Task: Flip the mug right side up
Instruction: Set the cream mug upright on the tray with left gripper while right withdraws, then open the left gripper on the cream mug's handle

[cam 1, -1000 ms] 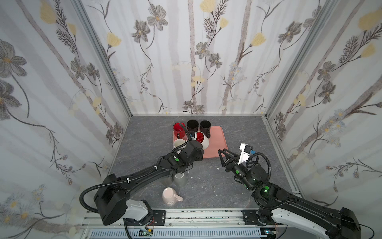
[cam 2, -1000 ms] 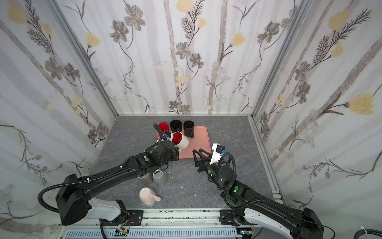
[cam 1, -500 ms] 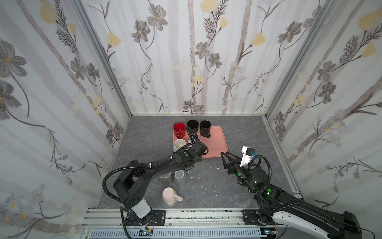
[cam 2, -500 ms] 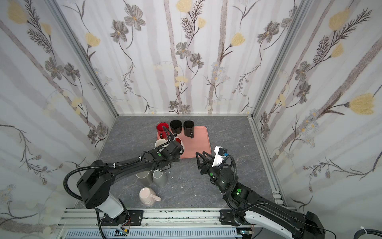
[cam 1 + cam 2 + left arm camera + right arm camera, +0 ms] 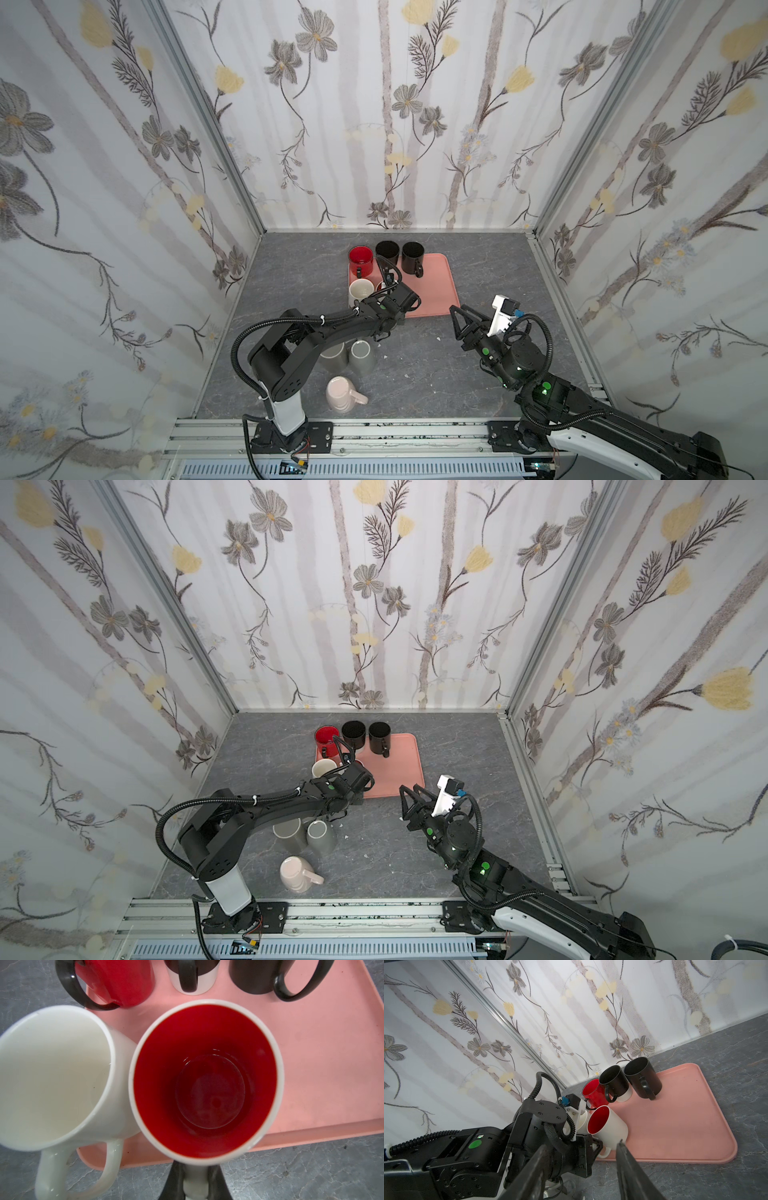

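Flowered paper walls (image 5: 374,104) close in a grey marbled floor (image 5: 415,374) on three sides. In both top views the left arm (image 5: 324,328) reaches from the lower left toward the centre. The right arm (image 5: 519,365) comes up from the lower right corner.

A pink tray (image 5: 436,286) lies just below the middle of the frame. Along its upper edge stand a red mug (image 5: 360,257) and two black mugs (image 5: 387,251), mouths up. A plain white mug (image 5: 360,289) sits at the tray's left edge, also mouth up.

Just right of it is the red-lined mug (image 5: 205,1084), white outside, mouth up over the tray's lower left part, nearly touching the white mug. In the top views the left wrist hides most of it.

Below the tray, two grey mugs (image 5: 361,355) stand side by side under the left arm. A pink mug (image 5: 338,392) sits alone lower down, near the bottom edge of the floor.

The left claw (image 5: 195,1167) is clamped on the red-lined mug's white handle (image 5: 195,1186), one finger on each side. The right claw (image 5: 457,322) hovers above bare floor off the tray's lower right corner, jaws apart and holding nothing.
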Controlling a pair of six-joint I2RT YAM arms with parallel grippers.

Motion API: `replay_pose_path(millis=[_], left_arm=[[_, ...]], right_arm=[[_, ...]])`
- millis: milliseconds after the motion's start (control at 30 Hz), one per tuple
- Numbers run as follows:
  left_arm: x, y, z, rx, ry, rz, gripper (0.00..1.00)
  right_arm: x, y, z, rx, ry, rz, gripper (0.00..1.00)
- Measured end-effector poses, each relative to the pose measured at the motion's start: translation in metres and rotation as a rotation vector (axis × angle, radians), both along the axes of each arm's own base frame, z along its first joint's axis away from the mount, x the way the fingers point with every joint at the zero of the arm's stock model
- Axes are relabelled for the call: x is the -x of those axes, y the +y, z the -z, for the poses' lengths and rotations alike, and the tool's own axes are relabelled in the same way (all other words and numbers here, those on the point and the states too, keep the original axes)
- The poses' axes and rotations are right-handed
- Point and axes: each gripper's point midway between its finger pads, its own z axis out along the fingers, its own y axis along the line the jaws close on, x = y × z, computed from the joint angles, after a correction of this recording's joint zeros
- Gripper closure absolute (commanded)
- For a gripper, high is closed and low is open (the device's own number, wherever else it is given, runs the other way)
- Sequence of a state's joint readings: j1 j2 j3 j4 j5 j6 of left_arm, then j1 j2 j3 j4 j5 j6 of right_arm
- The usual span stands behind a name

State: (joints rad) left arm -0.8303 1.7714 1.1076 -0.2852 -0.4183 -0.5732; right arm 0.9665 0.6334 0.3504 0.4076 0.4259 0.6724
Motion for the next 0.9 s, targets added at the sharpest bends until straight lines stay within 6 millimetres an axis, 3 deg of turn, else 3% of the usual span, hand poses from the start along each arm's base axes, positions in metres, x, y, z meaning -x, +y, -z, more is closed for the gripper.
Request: replay_pose_path(millis=[167,333,567,733,900], left_arm=[[-0.001,0.001,0.002,-0.012,0.002,-0.004,1.00],[0.000,0.001,0.002,-0.014,0.003,-0.003,0.80],[-0.003,0.001,-0.004,-0.002,-0.020,-0.009,0.70],[0.001,0.002,-0.029,0.076,-0.068,-0.009,0.58],[0.011,0.006,-0.074,0.210,-0.151,-0.003,0.35]], right_arm=[[-0.001,-0.001,0.003,0.009,0.006,0.004,0.46],[-0.001,-0.001,0.004,0.009,0.007,0.006,0.40],[-0.001,-0.001,0.006,0.016,0.011,0.007,0.31],[-0.001,-0.001,0.008,0.020,0.014,0.006,0.28],[-0.002,0.002,0.020,0.047,0.033,-0.005,0.27]])
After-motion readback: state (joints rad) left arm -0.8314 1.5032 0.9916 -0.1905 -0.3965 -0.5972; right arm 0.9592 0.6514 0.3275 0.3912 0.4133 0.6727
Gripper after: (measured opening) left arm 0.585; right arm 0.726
